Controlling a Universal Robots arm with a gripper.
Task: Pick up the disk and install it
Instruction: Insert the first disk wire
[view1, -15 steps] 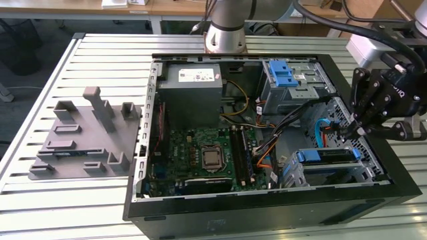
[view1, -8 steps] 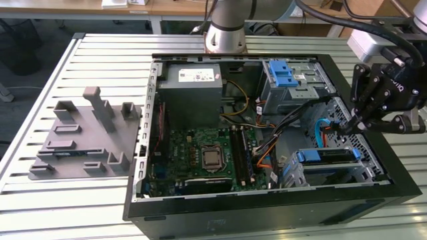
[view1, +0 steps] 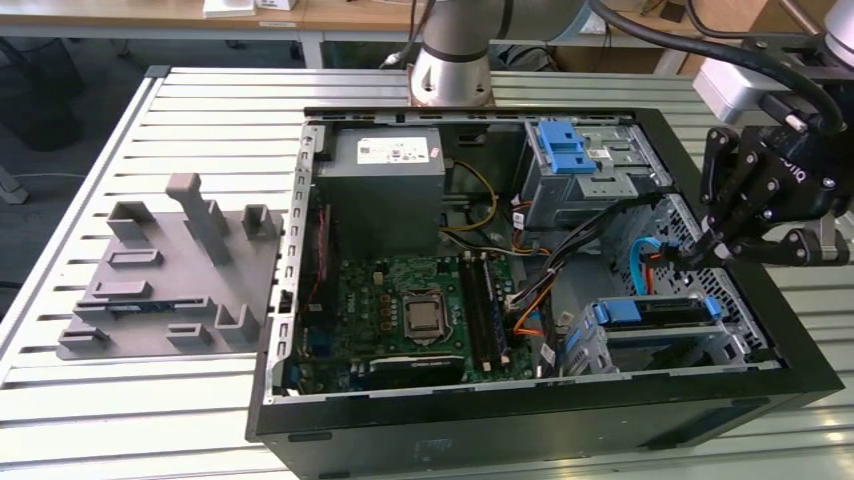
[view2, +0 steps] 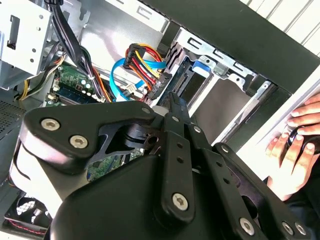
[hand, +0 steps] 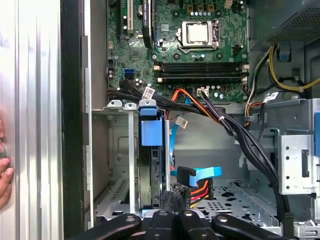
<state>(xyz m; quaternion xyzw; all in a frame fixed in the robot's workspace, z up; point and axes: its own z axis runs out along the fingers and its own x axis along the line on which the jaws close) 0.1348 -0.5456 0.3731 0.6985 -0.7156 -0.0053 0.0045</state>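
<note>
The disk (view1: 651, 312), silver-grey with blue rails, sits inside the lower drive cage (view1: 603, 352) at the case's front corner on the exterior view's right. The first wrist view has it edge-on (hand: 150, 180) in the cage under a blue tab (hand: 151, 131). My black gripper (view1: 694, 256) hangs just above and behind that cage. Its fingers (view2: 176, 131) come together to a point, shut with nothing visibly between them. The tips (hand: 175, 196) are at the black power plug (view2: 156, 90) with red, yellow and orange wires at the disk's rear end.
A blue data cable (hand: 200, 175) loops beside the plug. Black cable bundles (hand: 240, 135) cross the case. The upper bay with its blue latch (view1: 567, 150) lies behind. A person's hands are beyond the case edge. A grey fixture (view1: 167, 275) lies on the table at the exterior view's left.
</note>
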